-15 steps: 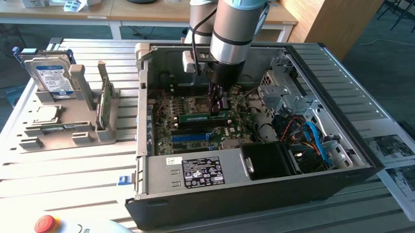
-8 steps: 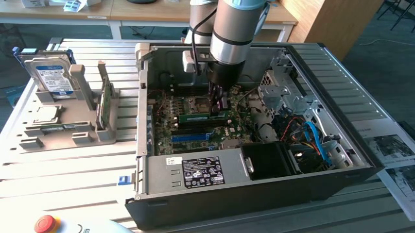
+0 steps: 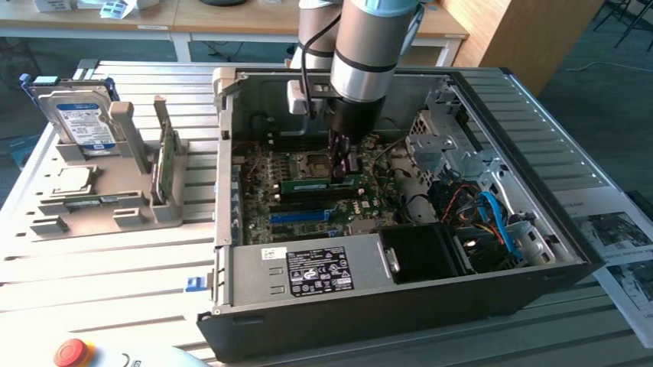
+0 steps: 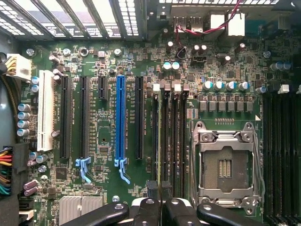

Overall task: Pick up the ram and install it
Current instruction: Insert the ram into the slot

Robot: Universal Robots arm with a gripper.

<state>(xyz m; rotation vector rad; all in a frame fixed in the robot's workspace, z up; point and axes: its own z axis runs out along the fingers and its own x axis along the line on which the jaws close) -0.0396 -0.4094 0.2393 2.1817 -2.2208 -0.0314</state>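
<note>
Seating this well is, in my judgement, depending on keeping the long, narrow green ram stick (image 3: 318, 183) parallel to its slot. Both ends should be going down evenly, with the push running straight into the large green motherboard (image 4: 103, 75) rather than leaning to either side. A tilted stick would be risking a jam against the small white latch tabs (image 4: 156, 87) at the far end of the slots. Whether the notch is lining up with the slot key is too small to tell.

The black fingers (image 4: 146, 212) are standing nearly closed, with only a thin gap between the tips. They are pinching the ram stick across its thickness nearer one end of its length. The stick is running out to both sides of the fingers and sitting low inside the open black computer case (image 3: 408, 306). It is lying directly under the fingertips, over the row of long black memory slots (image 4: 174, 141). I cannot tell whether its lower edge is already entering a slot. The square silver processor socket (image 4: 225, 165) is lying just beside the fingers, past the slots.
</note>
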